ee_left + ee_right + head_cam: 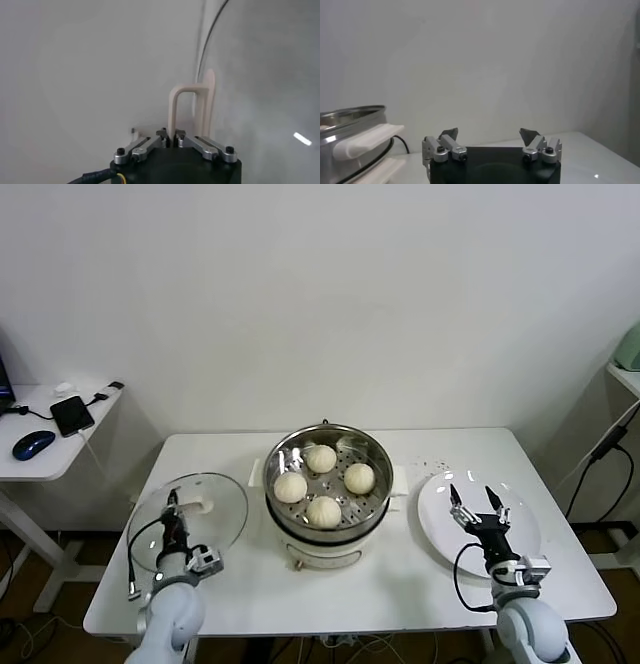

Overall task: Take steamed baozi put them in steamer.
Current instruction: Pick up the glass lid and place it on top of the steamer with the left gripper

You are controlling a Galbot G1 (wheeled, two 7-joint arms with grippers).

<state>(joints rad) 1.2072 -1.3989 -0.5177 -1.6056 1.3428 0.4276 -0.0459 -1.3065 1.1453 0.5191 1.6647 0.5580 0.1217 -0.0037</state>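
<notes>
Several pale round baozi [321, 457] lie on the perforated tray inside the shiny steel steamer [272, 484] at the table's middle. My left gripper [172, 502] is shut on the pale handle [187, 112] of the round glass lid [220, 514], left of the steamer; in the left wrist view the left gripper [170, 136] pinches the handle's loop. My right gripper [476, 501] is open and empty over the flat white plate [440, 529], right of the steamer. In the right wrist view the right gripper [489, 134] holds nothing, with the steamer [350, 120] off to one side.
The white table [380, 584] has bare room in front of the steamer. A side desk [40, 459] at the far left holds a phone [72, 415] and a mouse [33, 444]. Black cables [600, 454] hang at the right.
</notes>
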